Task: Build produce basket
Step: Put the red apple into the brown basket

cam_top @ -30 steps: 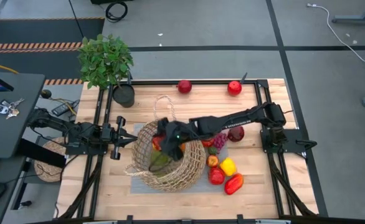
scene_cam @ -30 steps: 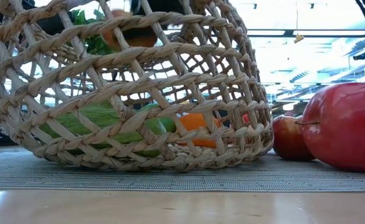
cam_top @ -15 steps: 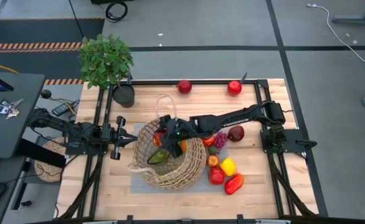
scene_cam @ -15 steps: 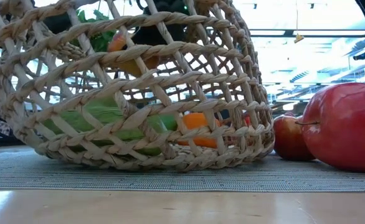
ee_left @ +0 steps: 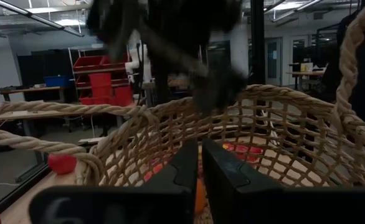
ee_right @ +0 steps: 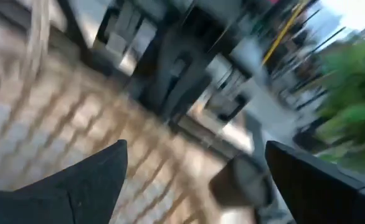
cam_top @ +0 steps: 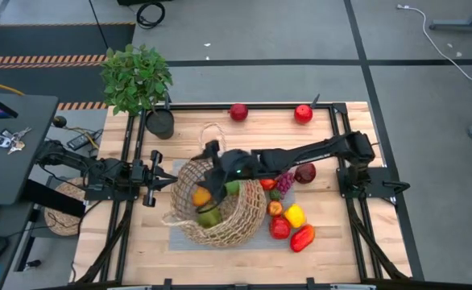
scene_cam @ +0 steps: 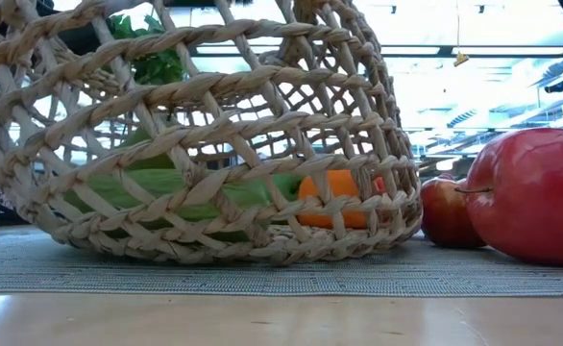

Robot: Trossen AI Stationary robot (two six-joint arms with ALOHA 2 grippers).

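On the wooden table [cam_top: 123, 242], near its middle, the basket [cam_top: 220, 225] sits on a grey mat [scene_cam: 358, 274], its loose tan weave filling most of the low view. Inside it lie an orange piece [cam_top: 200, 197] and a couple of green ones [cam_top: 210, 216]; from table height the orange one [scene_cam: 334, 197] shows through the weave next to a long green one [scene_cam: 166, 187] on the basket's floor.

Over the basket's far rim hangs the right gripper [cam_top: 214, 161], the arm reaching in from the table's right side. Its two dark fingers [ee_right: 89, 183] stand wide apart with nothing between them (that wrist view is badly smeared, so little else can be read from it).

Beside the basket's left side the left gripper [cam_top: 165, 182] waits, low and level, pointed at the wicker wall. Its fingers [ee_left: 185, 165] are pressed together and empty, just short of the weave.

More produce lies on the table to the right of the basket: purple grapes [cam_top: 284, 183], a dark red apple [cam_top: 305, 172], a yellow piece [cam_top: 295, 215] and red ones [cam_top: 280, 229], [cam_top: 302, 238] close together. Two red fruits [cam_top: 238, 112], [cam_top: 303, 113] rest well apart from these at the far edge. A leafy potted plant [cam_top: 137, 78] stands at the far left corner.
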